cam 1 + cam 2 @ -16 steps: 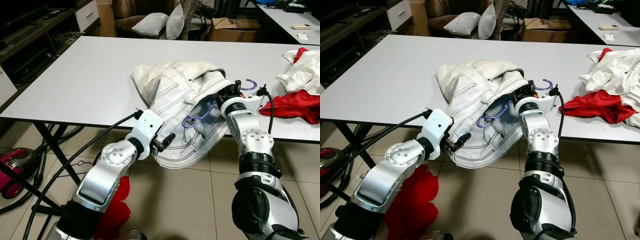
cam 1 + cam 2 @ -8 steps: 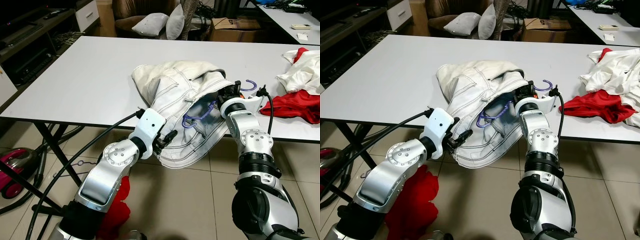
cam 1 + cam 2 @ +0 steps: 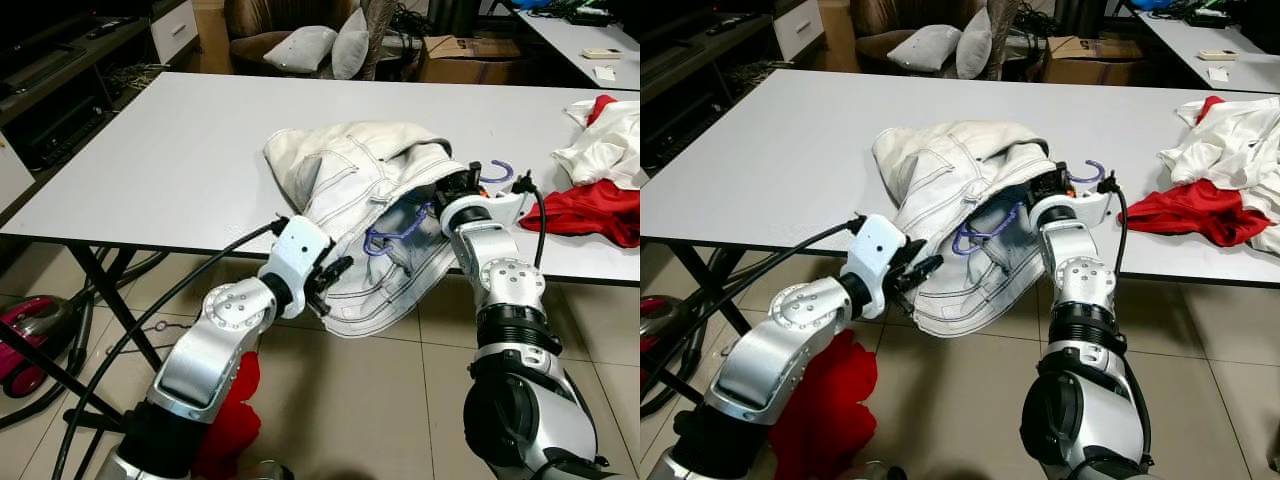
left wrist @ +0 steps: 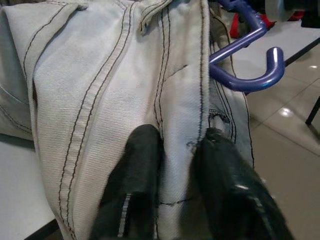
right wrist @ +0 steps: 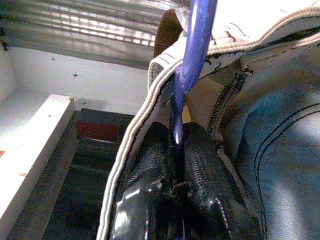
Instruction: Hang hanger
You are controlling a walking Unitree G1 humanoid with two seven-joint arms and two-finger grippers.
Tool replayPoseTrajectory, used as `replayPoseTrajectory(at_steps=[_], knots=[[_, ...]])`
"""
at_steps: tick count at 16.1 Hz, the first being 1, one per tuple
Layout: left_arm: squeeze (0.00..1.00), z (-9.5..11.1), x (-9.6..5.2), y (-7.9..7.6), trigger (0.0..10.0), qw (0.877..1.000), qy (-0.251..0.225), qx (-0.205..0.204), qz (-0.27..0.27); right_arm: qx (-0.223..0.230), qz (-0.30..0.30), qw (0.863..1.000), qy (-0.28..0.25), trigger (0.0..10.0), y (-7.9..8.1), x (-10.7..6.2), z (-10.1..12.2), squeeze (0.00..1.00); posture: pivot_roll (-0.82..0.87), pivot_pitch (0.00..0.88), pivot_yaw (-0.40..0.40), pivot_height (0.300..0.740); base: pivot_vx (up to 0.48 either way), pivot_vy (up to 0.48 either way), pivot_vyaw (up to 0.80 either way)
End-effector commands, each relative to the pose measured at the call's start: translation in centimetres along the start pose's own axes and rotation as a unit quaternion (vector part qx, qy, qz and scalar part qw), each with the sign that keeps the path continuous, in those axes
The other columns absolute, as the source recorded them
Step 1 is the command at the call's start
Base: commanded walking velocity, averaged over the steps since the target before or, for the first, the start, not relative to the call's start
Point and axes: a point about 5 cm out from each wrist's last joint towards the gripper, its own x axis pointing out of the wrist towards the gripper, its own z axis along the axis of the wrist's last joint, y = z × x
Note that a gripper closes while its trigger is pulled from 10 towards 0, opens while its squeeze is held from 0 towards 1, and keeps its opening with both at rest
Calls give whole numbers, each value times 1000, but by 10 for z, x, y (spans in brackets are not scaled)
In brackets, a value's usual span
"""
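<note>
Your left end effector [image 3: 340,268] has lifted a little over the last second, without carrying the jacket [image 3: 360,190] hem up with it; the drooping front panel still hangs as far below the worktop [image 3: 170,130] edge. Its fingers [image 4: 135,175] are open over a seamed fold of the denim. Your right end effector [image 3: 458,185] has barely moved and is clamped tight on the purple hanger [image 3: 395,230], the bar running straight between its pads [image 5: 202,165].

That suggests you mean to spread the garment open so the hanger can seat in the shoulders; it is only partly inside.

The hanger lies within the jacket opening at the near worktop edge. Its long axis runs roughly from your right end effector down and leftward toward you. One curved purple end [image 3: 498,172] pokes out beyond the right wrist, the other [image 4: 250,75] curls near the left fingers.
</note>
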Motion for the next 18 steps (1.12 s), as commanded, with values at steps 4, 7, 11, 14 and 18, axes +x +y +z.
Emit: replayPoseTrajectory(at_steps=[4, 7, 11, 14, 18], knots=[[0, 20, 0, -18, 0, 994, -53, -21, -98, 0, 15, 1000, -9, 10000, 11, 7, 2, 0, 68, 0, 9, 740, 0, 0, 0], [0, 39, 4, -27, 0, 985, -94, 6, -141, 0, 16, 1000, -1, 10000, 15, 10, -6, 0, 70, 0, 6, 740, 0, 0, 0], [0, 29, 4, -39, 0, 971, -54, 102, -210, 23, 28, 999, 4, 10000, 23, 13, -12, 0, 66, 0, 6, 740, 0, 0, 0], [0, 36, 8, -34, 0, 977, -77, 112, -162, 3, 24, 1000, 4, 10000, 24, 14, -10, 0, 58, 0, 7, 740, 0, 0, 0], [0, 39, 7, 27, 0, 990, -53, 129, 11, -23, 4, 1000, 4, 10000, 10, 11, -6, 0, 63, 0, 4, 740, 0, 0, 0]])
